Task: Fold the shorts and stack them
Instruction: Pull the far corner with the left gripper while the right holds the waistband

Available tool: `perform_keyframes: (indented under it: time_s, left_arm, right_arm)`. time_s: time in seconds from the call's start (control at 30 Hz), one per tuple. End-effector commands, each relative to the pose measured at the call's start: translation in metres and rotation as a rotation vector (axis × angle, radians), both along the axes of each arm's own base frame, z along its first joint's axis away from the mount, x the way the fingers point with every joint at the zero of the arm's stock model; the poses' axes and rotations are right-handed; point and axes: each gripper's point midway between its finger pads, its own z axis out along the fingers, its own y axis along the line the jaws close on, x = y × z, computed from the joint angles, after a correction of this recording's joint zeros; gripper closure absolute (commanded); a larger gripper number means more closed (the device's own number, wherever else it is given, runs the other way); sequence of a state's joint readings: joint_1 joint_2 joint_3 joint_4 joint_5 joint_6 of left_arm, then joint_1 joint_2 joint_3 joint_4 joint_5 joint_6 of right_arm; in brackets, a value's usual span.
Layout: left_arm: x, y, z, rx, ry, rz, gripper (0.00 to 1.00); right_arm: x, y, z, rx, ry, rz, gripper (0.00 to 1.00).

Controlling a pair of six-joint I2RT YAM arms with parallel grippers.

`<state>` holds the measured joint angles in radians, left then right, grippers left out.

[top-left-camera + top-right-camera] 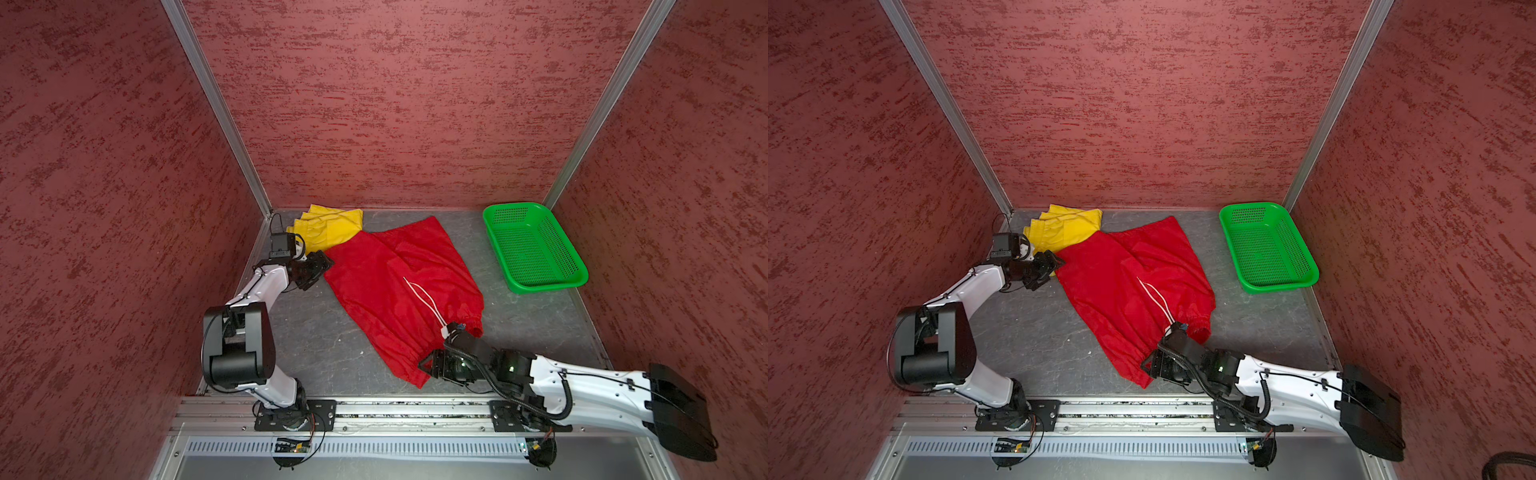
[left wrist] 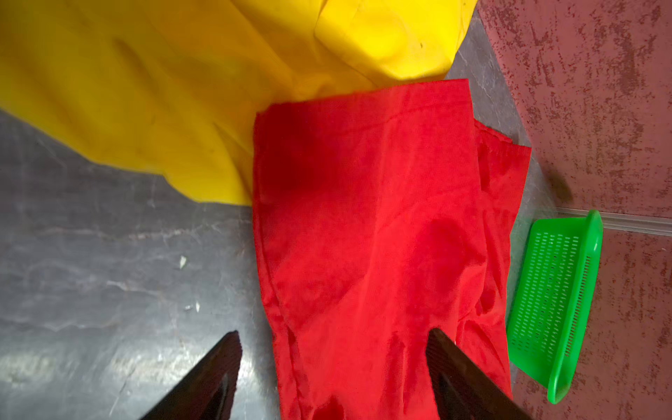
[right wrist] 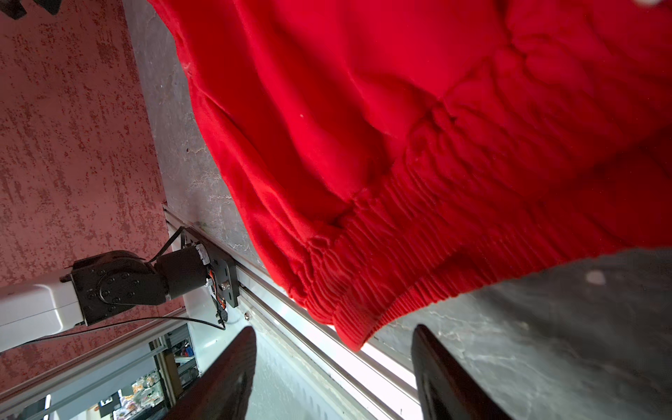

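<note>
Red cloth, thin and limp: in both top views the red shorts (image 1: 399, 291) lie spread on the table (image 1: 316, 332), with one leg overlapping the yellow shorts (image 1: 328, 230) at the back. Expect the cloth to sag and slide, so take it by the hems or by the thicker gathered waistband.

In the left wrist view, your left gripper (image 2: 334, 334) stands spread astride a red leg's edge.

In the right wrist view, your right gripper (image 3: 334, 329) is spread too, with the waistband (image 3: 418, 232) corner at its tips, unpinched.

Bright, even light; glare on the tabletop (image 2: 54, 363), yellow shorts (image 2: 109, 91) blurred at close range.
</note>
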<state>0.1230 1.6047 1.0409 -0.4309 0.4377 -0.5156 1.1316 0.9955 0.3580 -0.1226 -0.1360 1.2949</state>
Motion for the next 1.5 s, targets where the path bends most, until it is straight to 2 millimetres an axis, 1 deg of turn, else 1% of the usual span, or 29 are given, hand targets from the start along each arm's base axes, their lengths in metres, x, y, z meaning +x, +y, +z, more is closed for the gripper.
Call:
perform_keyframes:
  time_s: [0.0, 0.07, 0.23, 0.4, 0.5, 0.67, 0.87, 0.97, 1.07, 1.13, 1.17, 1.27, 1.37, 1.47]
  left_arm:
    - [0.02, 0.013, 0.001, 0.047, -0.028, 0.022, 0.19]
    - [0.027, 0.017, -0.005, 0.061, -0.015, 0.022, 0.19]
    - [0.042, 0.023, -0.016, 0.094, 0.009, 0.014, 0.2]
    - [0.054, 0.022, -0.023, 0.091, 0.002, 0.013, 0.24]
    - [0.063, 0.02, -0.026, 0.078, -0.007, 0.009, 0.25]
    - [0.073, 0.007, -0.027, 0.072, -0.019, -0.022, 0.32]
    - [0.078, -0.002, -0.033, 0.078, -0.021, -0.042, 0.46]
    - [0.078, -0.002, -0.034, 0.08, -0.017, -0.04, 0.58]
    - [0.076, -0.002, -0.031, 0.085, -0.02, -0.039, 0.75]
    - [0.074, -0.001, -0.028, 0.088, -0.023, -0.037, 0.85]
    - [0.074, -0.001, -0.023, 0.089, -0.031, -0.036, 0.88]
    - [0.071, 0.003, -0.011, 0.09, -0.055, -0.017, 0.93]
    - [0.069, 0.007, 0.006, 0.093, -0.085, -0.002, 0.96]
    - [0.067, 0.013, 0.026, 0.102, -0.119, 0.013, 0.98]
  right_arm:
    - [0.006, 0.013, 0.012, 0.087, 0.011, -0.051, 0.3]
    - [0.008, 0.012, 0.009, 0.094, 0.01, -0.064, 0.31]
    - [0.018, 0.011, 0.014, 0.132, -0.06, -0.097, 0.31]
    - [0.019, 0.01, 0.009, 0.159, -0.075, -0.106, 0.33]
    - [0.02, 0.013, 0.011, 0.196, -0.093, -0.097, 0.34]
    - [0.017, 0.016, 0.005, 0.199, -0.086, -0.073, 0.34]
    - [0.018, 0.018, -0.001, 0.204, -0.089, -0.077, 0.37]
    - [0.025, 0.017, 0.002, 0.209, -0.131, -0.092, 0.45]
    - [0.032, 0.015, 0.007, 0.22, -0.178, -0.109, 0.66]
    - [0.035, 0.016, 0.016, 0.252, -0.217, -0.105, 0.77]
    - [0.036, 0.016, 0.021, 0.269, -0.24, -0.102, 0.8]
    - [0.044, 0.012, 0.045, 0.313, -0.334, -0.113, 0.91]
    - [0.052, 0.0, 0.063, 0.29, -0.407, -0.137, 1.0]
    - [0.059, -0.015, 0.08, 0.228, -0.484, -0.143, 1.0]
